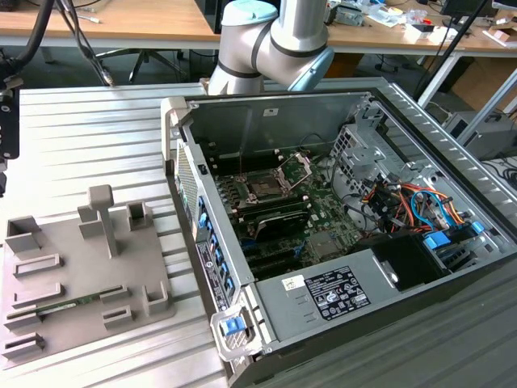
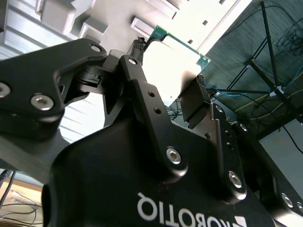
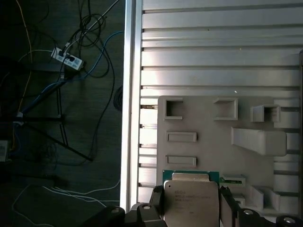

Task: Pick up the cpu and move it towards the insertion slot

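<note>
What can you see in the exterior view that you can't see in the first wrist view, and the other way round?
The exterior view brings the open computer case, its green motherboard with the insertion slot, and the robot arm. The first wrist view brings the cpu pinched in the end effector, plus a power strip and loose cables beside the table. Both show the grey holder tray lying on the ribbed metal table.
</note>
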`<state>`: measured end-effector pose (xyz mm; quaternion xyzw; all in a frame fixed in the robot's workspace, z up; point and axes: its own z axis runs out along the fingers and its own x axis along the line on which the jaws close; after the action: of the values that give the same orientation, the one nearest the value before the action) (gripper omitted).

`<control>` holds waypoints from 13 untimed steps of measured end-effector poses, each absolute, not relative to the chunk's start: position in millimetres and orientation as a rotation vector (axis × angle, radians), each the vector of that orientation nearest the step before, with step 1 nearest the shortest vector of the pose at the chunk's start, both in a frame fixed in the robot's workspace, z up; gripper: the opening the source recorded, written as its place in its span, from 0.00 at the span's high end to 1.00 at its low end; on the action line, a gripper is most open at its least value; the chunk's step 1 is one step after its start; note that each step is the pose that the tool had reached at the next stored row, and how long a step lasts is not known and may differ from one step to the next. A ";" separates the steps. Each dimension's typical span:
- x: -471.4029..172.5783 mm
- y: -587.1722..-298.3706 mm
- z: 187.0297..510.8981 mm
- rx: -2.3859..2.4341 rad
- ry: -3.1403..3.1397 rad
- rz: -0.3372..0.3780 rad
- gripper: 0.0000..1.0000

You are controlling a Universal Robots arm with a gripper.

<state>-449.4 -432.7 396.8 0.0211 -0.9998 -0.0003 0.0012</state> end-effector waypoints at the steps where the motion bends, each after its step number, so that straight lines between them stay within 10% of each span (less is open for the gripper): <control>1: -449.4 -432.7 397.1 0.066 -3.139 -0.001 0.45; 13: -449.4 -432.7 402.7 0.066 -3.138 -0.001 0.45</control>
<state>-449.4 -432.7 402.7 0.0211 -0.9998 -0.0003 0.0012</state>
